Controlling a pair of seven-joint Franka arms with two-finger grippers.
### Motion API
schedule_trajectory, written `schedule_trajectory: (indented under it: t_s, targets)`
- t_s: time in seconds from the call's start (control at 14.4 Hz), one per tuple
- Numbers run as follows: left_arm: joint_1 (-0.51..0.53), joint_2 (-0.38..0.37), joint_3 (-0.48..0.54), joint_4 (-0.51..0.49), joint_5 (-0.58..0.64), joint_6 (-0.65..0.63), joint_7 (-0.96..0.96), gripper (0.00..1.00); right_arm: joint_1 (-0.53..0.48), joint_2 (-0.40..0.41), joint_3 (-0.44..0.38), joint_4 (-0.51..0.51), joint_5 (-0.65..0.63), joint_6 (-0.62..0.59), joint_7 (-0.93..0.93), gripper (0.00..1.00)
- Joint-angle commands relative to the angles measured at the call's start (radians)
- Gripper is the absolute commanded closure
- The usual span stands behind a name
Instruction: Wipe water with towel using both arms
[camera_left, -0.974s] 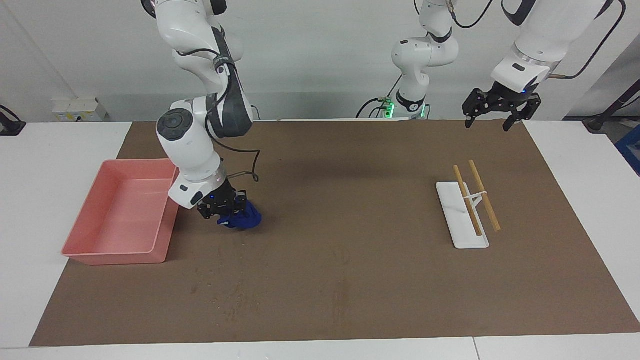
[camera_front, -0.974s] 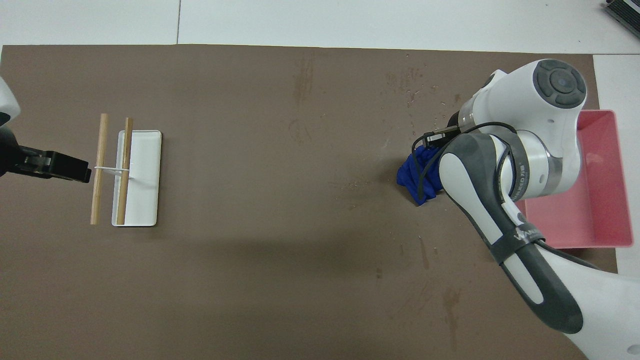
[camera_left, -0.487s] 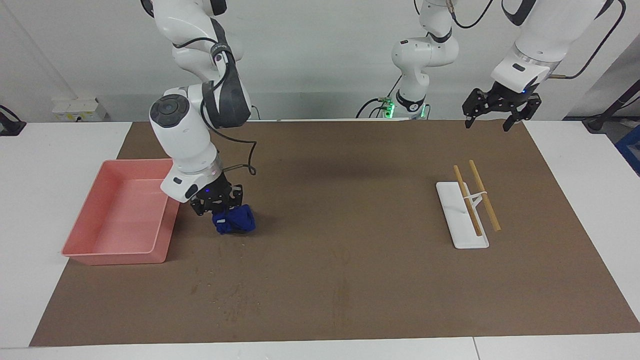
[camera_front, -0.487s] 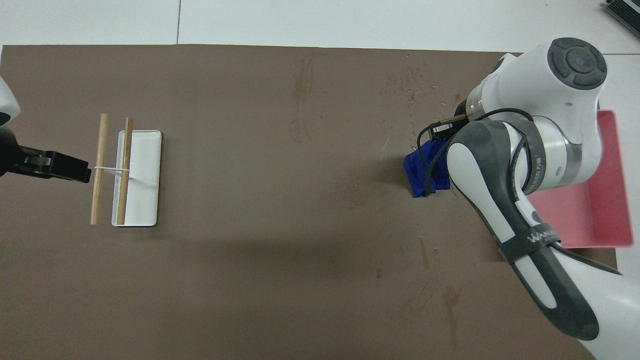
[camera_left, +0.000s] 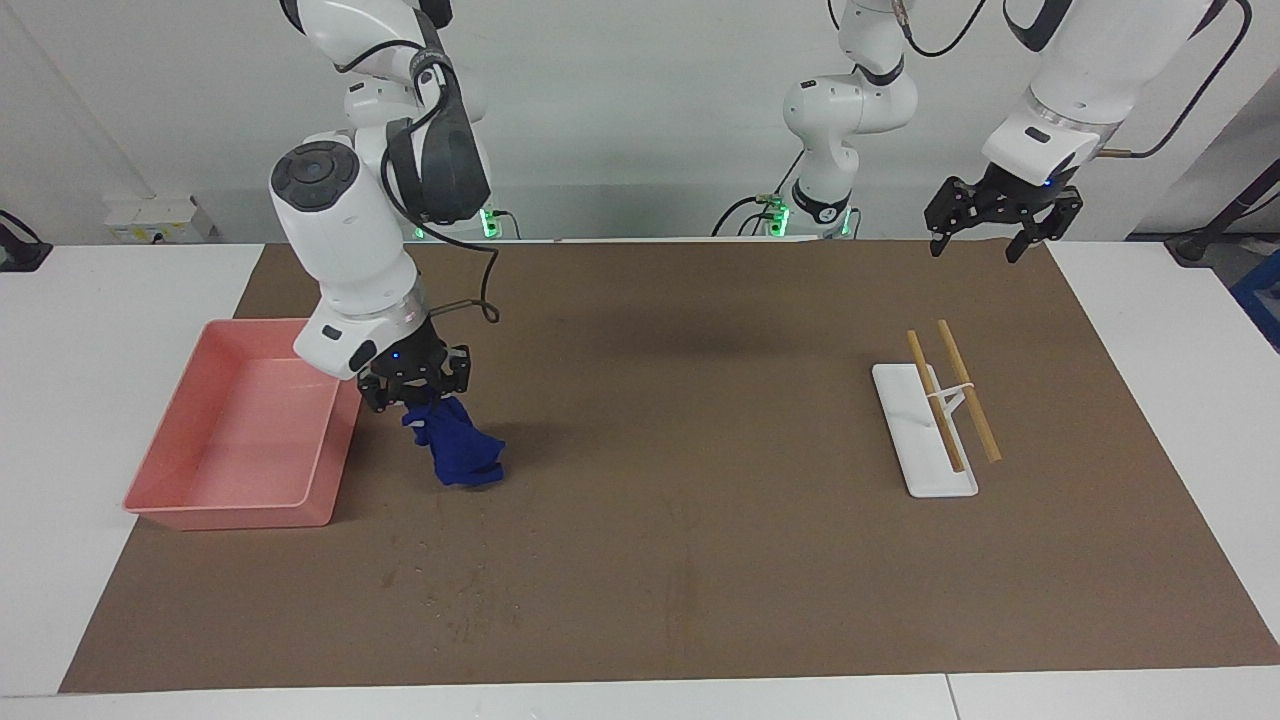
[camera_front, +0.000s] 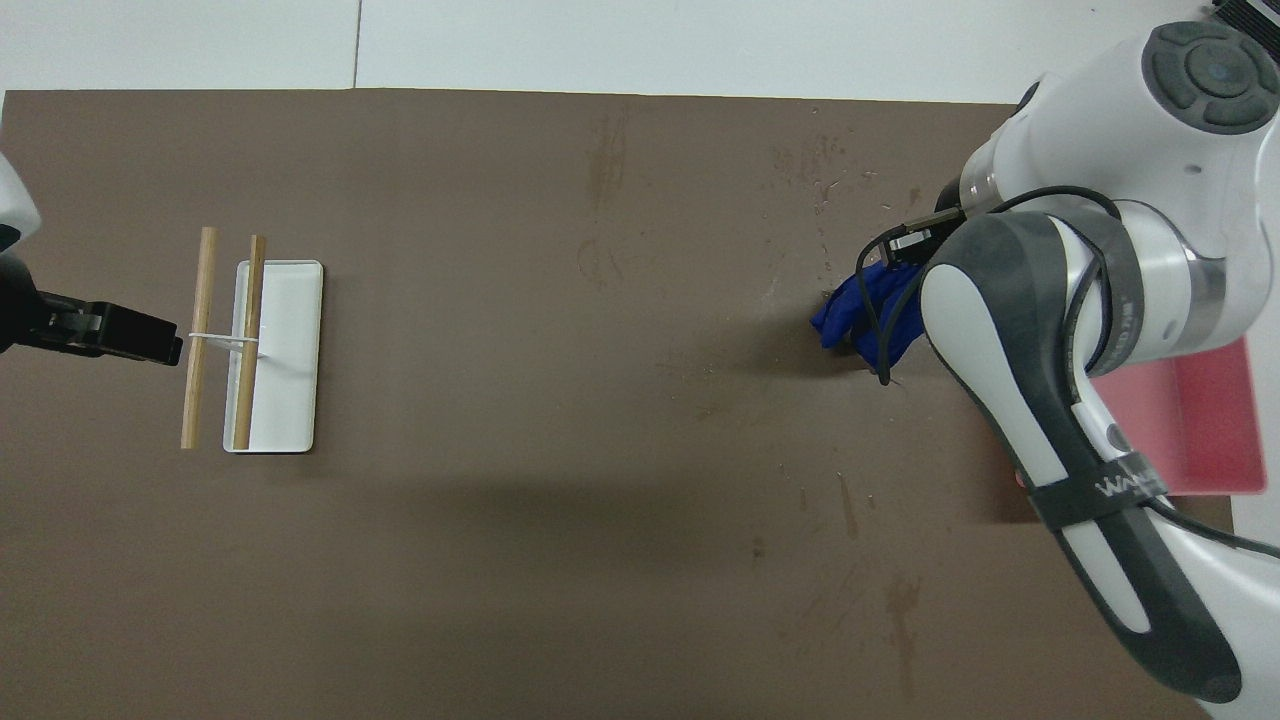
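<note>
The towel (camera_left: 455, 450) is a small deep blue cloth. My right gripper (camera_left: 415, 392) is shut on its top and holds it up beside the pink tray (camera_left: 200, 510). The cloth hangs down, and its lower end reaches the brown mat or nearly so. In the overhead view the towel (camera_front: 850, 310) shows partly under the right arm. My left gripper (camera_left: 990, 225) is open and empty. It waits in the air over the mat, at the left arm's end; it also shows in the overhead view (camera_front: 150, 340).
A white oblong tray (camera_left: 925, 470) with two wooden sticks (camera_left: 950, 400) across it lies toward the left arm's end. Faint specks and stains (camera_left: 450, 600) mark the brown mat (camera_left: 700, 450) farther from the robots than the towel.
My right gripper has risen and drifted toward the pink tray, lifting the towel from a bunched heap on the mat until it hangs stretched out. The left arm has not moved.
</note>
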Motion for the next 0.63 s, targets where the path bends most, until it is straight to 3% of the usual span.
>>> schedule_trajectory:
  t_s: [0.0, 0.56]
  targets:
    - [0.002, -0.024, 0.0, -0.022, 0.011, -0.008, 0.006, 0.0, -0.017, -0.017, 0.008, 0.047, -0.026, -0.066, -0.036, 1.0]
    - [0.002, -0.024, 0.0, -0.022, 0.011, -0.008, 0.006, 0.0, -0.077, -0.114, 0.006, 0.05, -0.057, -0.172, -0.178, 1.0]
